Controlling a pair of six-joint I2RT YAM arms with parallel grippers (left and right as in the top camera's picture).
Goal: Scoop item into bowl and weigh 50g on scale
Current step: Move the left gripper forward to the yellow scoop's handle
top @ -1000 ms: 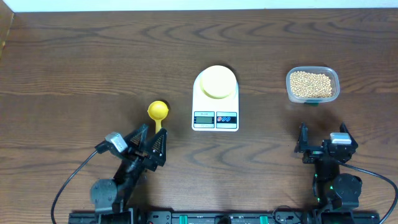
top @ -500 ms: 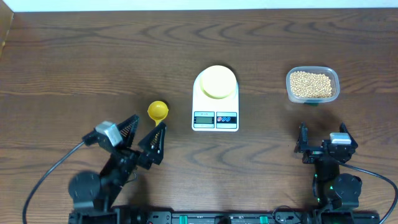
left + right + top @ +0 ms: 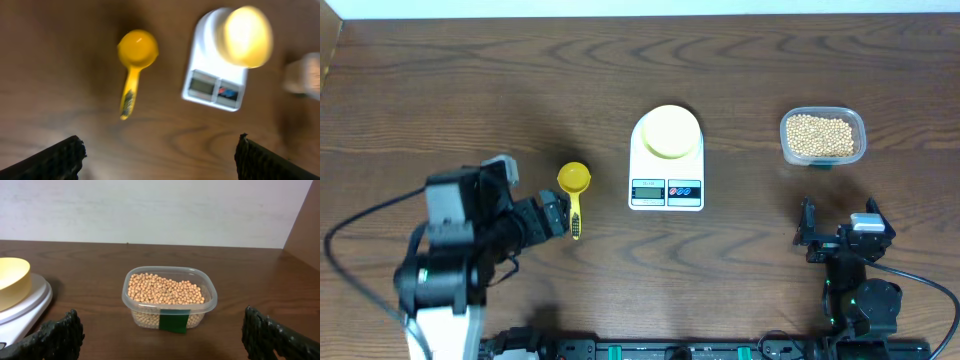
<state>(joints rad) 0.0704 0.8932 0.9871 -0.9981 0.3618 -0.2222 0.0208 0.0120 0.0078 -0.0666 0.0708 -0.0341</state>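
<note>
**A:** Beans first: where are the small round tan beans (image 3: 165, 291)?

**B:** Heaped in the clear rounded-rectangular plastic container (image 3: 210, 302) with a green label. It sits on the right side of the dark wooden tabletop (image 3: 470, 80), apart from the scale.

**A:** And the small round pale yellow bowl (image 3: 670, 130)?

**B:** It rests on the round platform of the white rectangular digital scale (image 3: 666, 192), about mid-tabletop, with the display and buttons facing the arms.

**A:** What about the left fingers (image 3: 60, 157)?

**B:** Spread wide and gripping nothing. From overhead they sit just beside the handle end of the bright yellow plastic measuring scoop (image 3: 574, 182). The scoop lies flat to the left of the scale, with its cup pointing away from the arms.

**A:** And the right fingers (image 3: 55, 337)?

**B:** Also fully apart and empty. They are about midway between the front and back edges, facing the container of beans and well short of it.
</note>
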